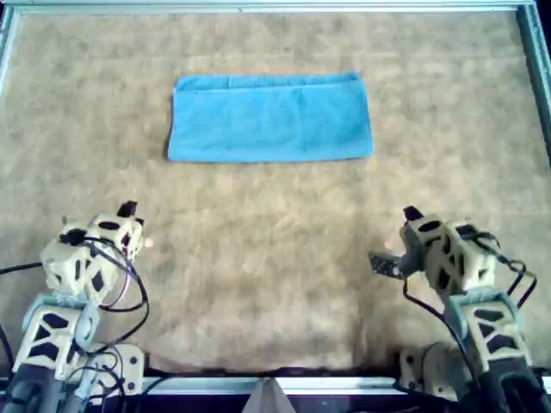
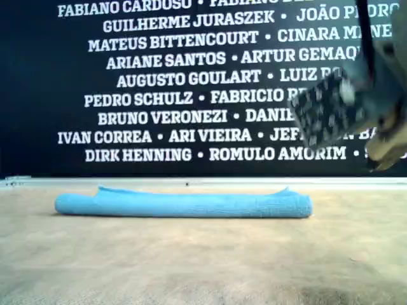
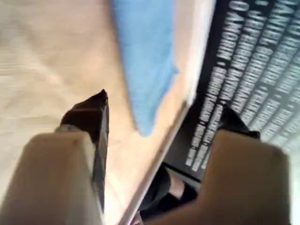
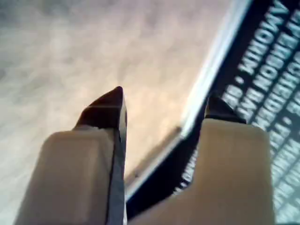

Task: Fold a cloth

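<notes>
cloth [image 1: 271, 118]: already a folded blue rectangle, lying flat on the counter [image 1: 275, 258] toward the far edge in the overhead view
left end effector [image 3: 161, 110]: jaws spread, nothing in them
right end effector [image 4: 164, 101]: same, gaping and empty
step: looks like between folds, or done
next: probably grab a short edge and fold across

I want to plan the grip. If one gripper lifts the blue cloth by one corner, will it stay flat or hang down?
The cloth would probably hang limp: it is soft, folded fabric lying flat with rounded edges. Its layers may also come apart, since nothing holds them together.
</notes>
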Controlling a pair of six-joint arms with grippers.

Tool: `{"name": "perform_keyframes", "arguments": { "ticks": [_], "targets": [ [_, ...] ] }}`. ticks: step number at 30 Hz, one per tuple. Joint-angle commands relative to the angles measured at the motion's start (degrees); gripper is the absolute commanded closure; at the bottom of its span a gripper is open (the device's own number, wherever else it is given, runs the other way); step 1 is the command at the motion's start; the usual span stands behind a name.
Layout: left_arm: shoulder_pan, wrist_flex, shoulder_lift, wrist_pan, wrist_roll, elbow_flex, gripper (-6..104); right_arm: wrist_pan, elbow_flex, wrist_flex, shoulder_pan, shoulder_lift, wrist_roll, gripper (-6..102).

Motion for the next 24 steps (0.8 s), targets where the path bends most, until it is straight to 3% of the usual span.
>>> {"name": "perform_keyframes", "arguments": {
  "ticks": [1, 6, 10, 13, 17, 20, 24],
  "targets": [
    [0.7, -0.8, 1.1, 0.4, 0.3, 0.3, 15, 0.3, 2.8, -15.6, -0.4, 1.8, 0.35, 27],
    [0.8, -1.8, 1.1, -0.2, 0.4, 0.7, 14, 0.3, 10.5, -29.2, -0.4, 1.8, 0.44, 27],
    [0.9, -9.4, 1.1, -0.3, 0.4, 3.2, 14, 0.3, 10.5, -34.0, -0.4, 0.2, 0.44, 27],
    [0.8, -15.6, -0.2, -0.3, 0.4, 6.6, 15, 0.2, 10.5, -33.9, -0.3, 0.1, 0.44, 27],
    [0.0, -15.3, -1.8, 0.6, 0.4, 6.9, 15, 0.2, 10.5, -33.0, 0.4, -0.1, 0.35, 27],
    [0.0, -15.2, -4.0, -0.3, 0.4, 5.5, 15, -0.6, 8.8, -27.8, 0.6, -1.7, 0.35, 27],
    [0.0, -15.2, -13.7, -0.1, 0.3, -4.7, 15, -0.7, -1.3, -19.8, 0.6, -7.6, 0.44, 27]
  ]
}}
